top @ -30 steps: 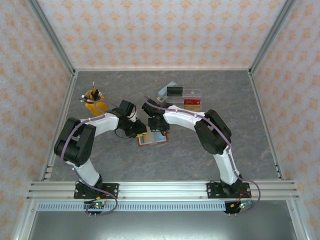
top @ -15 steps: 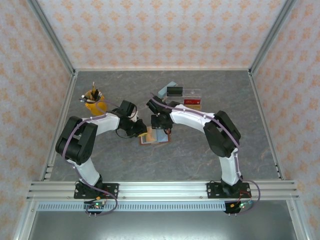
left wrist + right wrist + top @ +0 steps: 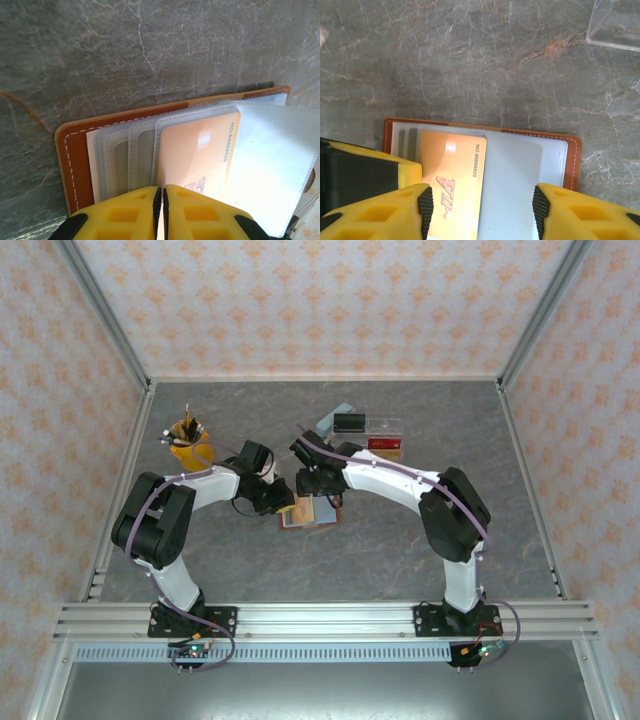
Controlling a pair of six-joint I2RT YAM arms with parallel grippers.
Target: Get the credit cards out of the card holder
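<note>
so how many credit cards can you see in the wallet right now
1: a gold vip card in the open card holder, among its clear sleeves, below the open right gripper. More may be hidden in the frosted sleeves.

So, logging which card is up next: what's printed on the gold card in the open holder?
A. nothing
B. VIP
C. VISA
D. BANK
B: the gold card bears reddish VIP lettering, clear in the right wrist view.
</note>
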